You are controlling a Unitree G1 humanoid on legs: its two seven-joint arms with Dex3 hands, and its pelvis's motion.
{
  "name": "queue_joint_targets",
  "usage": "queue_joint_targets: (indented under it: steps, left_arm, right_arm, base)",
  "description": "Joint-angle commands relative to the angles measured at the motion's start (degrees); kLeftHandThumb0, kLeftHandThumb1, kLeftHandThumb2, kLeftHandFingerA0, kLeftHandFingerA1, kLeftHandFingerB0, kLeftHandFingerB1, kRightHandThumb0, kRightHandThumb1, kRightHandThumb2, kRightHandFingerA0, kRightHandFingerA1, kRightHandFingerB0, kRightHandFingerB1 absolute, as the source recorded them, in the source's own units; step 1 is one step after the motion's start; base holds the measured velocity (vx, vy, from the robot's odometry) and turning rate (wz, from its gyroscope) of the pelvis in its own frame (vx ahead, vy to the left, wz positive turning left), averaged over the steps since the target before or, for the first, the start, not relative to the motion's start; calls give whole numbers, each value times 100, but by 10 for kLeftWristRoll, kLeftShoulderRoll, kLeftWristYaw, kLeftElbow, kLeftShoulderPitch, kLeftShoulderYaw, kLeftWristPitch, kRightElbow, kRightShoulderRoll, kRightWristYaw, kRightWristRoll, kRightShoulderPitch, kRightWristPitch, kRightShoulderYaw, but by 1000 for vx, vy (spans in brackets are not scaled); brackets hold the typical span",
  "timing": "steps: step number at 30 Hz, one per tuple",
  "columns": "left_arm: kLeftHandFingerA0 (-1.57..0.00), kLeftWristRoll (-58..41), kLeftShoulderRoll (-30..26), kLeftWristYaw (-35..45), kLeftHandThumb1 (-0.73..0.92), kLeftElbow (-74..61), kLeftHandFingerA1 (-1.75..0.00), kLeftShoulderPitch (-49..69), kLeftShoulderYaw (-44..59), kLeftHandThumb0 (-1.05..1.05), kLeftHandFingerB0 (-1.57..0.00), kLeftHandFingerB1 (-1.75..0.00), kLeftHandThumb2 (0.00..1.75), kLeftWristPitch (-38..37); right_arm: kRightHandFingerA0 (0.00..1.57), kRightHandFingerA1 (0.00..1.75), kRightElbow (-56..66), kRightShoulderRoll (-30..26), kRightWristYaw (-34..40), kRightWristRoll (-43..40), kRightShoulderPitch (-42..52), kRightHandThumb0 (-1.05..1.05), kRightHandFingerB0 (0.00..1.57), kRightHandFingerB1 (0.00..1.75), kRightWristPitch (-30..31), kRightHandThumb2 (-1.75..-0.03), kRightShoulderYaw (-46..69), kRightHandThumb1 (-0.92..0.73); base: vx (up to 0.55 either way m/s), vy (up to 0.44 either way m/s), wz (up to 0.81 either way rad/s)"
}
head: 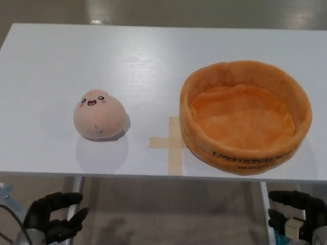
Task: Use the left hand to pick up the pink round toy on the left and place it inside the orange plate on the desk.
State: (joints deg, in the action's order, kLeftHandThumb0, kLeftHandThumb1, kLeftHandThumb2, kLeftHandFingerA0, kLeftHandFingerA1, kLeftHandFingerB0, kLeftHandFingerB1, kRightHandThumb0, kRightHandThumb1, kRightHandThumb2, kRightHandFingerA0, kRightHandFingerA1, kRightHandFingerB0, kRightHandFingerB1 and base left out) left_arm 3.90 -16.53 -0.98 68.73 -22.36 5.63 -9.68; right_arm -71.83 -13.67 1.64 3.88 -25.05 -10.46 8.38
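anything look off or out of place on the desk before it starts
Nothing stands out. The pink round toy sits upright on the white desk, face showing, apart from the orange plate, which is empty and undamaged. A tape cross lies between them. Both hands, left and right, hang below the desk edge.

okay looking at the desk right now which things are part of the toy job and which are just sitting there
Part of the job:
- round pink plush toy with a smiling face
- soft orange fabric plate with raised walls
- black left hand, low before the desk edge

Just there:
- white desk
- tan tape cross
- black right hand
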Motion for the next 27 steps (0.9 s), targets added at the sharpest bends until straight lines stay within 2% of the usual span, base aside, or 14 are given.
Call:
queue_joint_targets:
  steps: [1,4,7,9,12,20,22,27]
  left_arm:
    - [-60,-3,-2,5,58,16,-52,6,4,-20,-49,-37,58,-25]
    - [-60,-2,-1,10,57,19,-52,11,3,-21,-47,-36,58,-28]
    - [-51,-1,-1,19,57,20,-47,21,-1,-22,-45,-35,57,-29]
    - [-53,6,-1,20,56,20,-49,35,-7,-22,-45,-35,57,-34]
    - [-45,4,0,25,57,20,-42,41,-9,-21,-43,-34,57,-36]
    - [-47,18,-2,26,58,15,-43,58,-28,-23,-41,-33,58,-53]
    - [-38,30,-11,52,60,-3,-40,80,-50,-30,-32,-32,60,-74]
    - [-32,10,-30,113,59,-72,-35,144,-62,-29,-33,-31,58,-118]
  right_arm:
    - [80,62,-15,-4,3,-5,8,-19,66,50,-30,-57,6,-59]
    - [79,61,-17,-5,3,-2,14,-19,65,50,-34,-57,4,-60]
    - [78,62,-18,-4,4,0,26,-18,66,51,-47,-57,3,-59]
    - [79,62,-19,-3,2,-2,38,-18,66,51,-49,-57,4,-60]
    - [79,61,-18,-3,3,-1,44,-18,66,50,-48,-57,2,-59]
    - [78,62,-18,-3,-1,-2,56,-19,66,51,-57,-57,2,-59]
    - [79,61,-19,-3,2,0,60,-20,67,50,-59,-57,0,-59]
    - [78,60,-21,-5,6,0,58,-17,66,50,-50,-57,-2,-60]
  base:
    - [0,0,0]
    - [0,0,0]
    - [0,0,0]
    - [0,0,0]
    - [0,0,0]
    - [0,0,0]
    - [0,0,0]
    - [0,0,0]
